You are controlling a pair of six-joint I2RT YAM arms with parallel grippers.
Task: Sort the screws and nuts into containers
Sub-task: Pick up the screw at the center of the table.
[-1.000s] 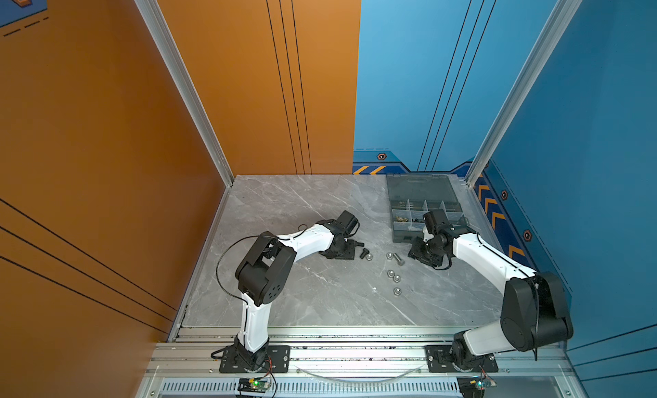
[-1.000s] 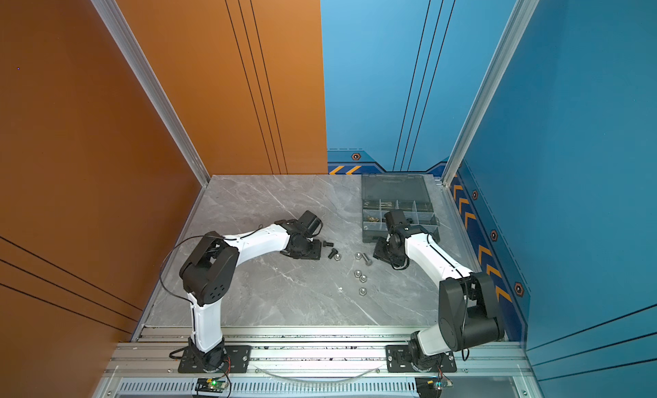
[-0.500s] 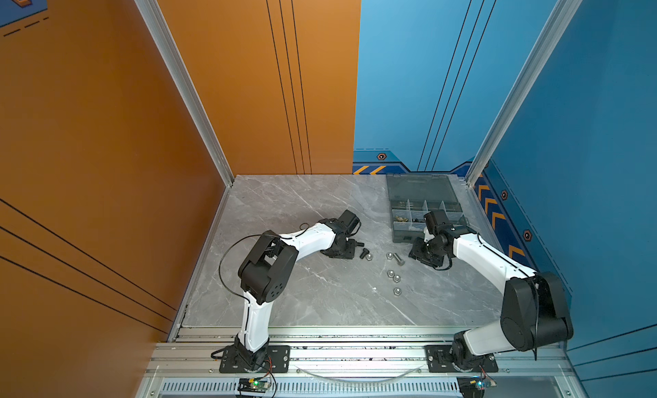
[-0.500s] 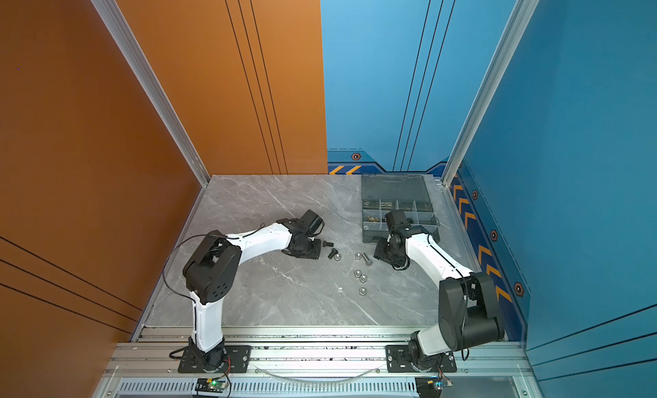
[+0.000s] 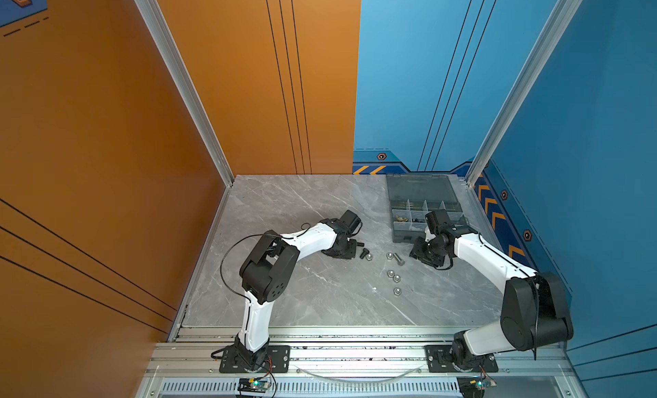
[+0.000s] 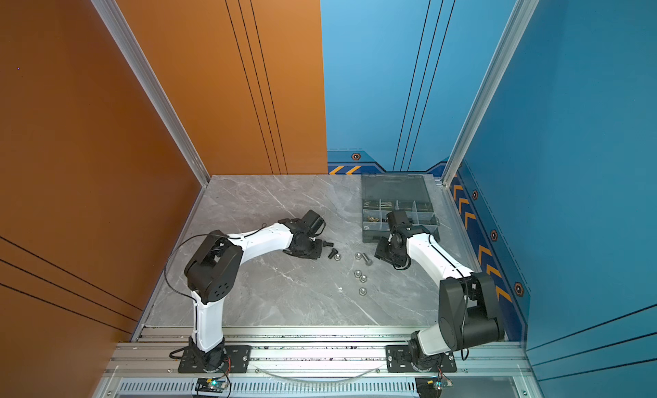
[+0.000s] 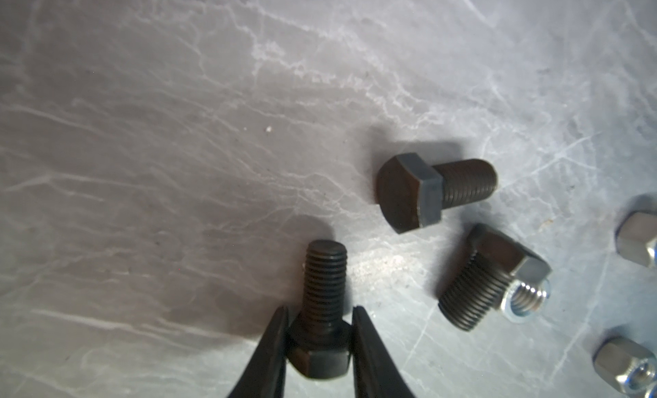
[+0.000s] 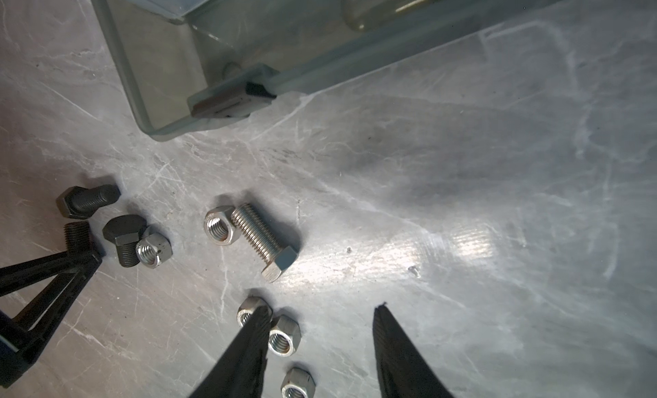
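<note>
Where the left gripper (image 7: 320,312) clamps, a threaded black hex-head bolt (image 7: 325,271) lies.

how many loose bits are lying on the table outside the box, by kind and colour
black bolts: 3 (one of them gripped in the left hand)
silver bolt: 1
silver nuts: 5
total: 9

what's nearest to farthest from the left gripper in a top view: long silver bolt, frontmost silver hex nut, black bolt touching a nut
1. black bolt touching a nut, beside the left gripper
2. long silver hex-head bolt, off to the right
3. frontmost silver hex nut, alone at the front
</note>
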